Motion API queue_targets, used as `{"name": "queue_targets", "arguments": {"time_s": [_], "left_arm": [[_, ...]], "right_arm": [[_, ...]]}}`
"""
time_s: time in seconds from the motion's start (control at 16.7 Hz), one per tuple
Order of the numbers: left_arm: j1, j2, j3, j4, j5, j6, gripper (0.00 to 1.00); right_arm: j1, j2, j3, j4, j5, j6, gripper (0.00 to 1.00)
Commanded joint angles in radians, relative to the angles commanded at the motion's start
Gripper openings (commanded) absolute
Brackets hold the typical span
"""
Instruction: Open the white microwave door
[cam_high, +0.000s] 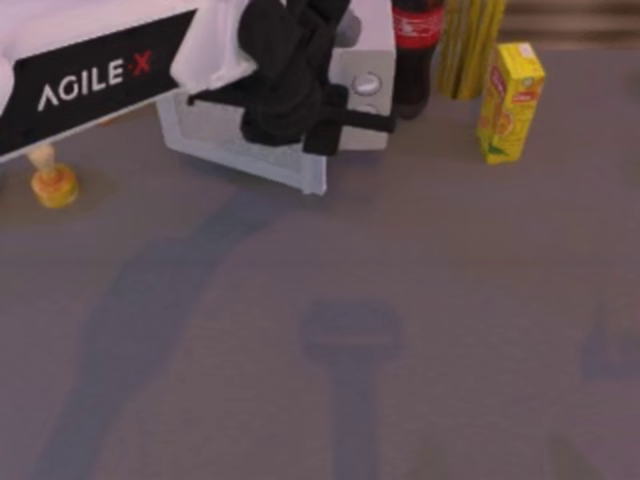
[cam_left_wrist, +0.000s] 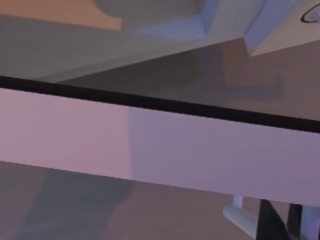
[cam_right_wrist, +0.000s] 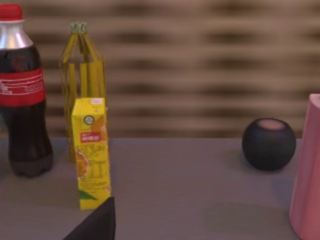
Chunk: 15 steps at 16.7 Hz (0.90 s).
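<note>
The white microwave (cam_high: 375, 60) stands at the table's back, with a silver knob (cam_high: 367, 84) showing on its right panel. Its white door (cam_high: 240, 150) is swung partly out, the free edge (cam_high: 317, 182) nearest the table's middle. My left gripper (cam_high: 335, 125) reaches over the oven to that edge. In the left wrist view the door (cam_left_wrist: 200, 145) fills the frame as a broad pale band. A black finger (cam_left_wrist: 270, 225) lies over the pale handle bar (cam_left_wrist: 242, 216), the gripper shut on it. My right gripper (cam_right_wrist: 100, 225) is parked off the top view.
Right of the microwave stand a cola bottle (cam_high: 415, 40), a yellow bottle (cam_high: 470, 40) and a yellow juice carton (cam_high: 510, 100). A small yellow object (cam_high: 52, 180) sits at the far left. The right wrist view also shows a black ball (cam_right_wrist: 269, 144) and a pink object (cam_right_wrist: 307, 170).
</note>
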Motion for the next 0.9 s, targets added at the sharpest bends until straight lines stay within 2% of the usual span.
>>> {"name": "queue_targets", "arguments": {"time_s": [0.9], "left_arm": [[0.002, -0.009, -0.011, 0.007, 0.004, 0.01, 0.0]], "right_arm": [[0.0, 0.0, 0.0, 0.0, 0.0, 0.0, 1.0]]}}
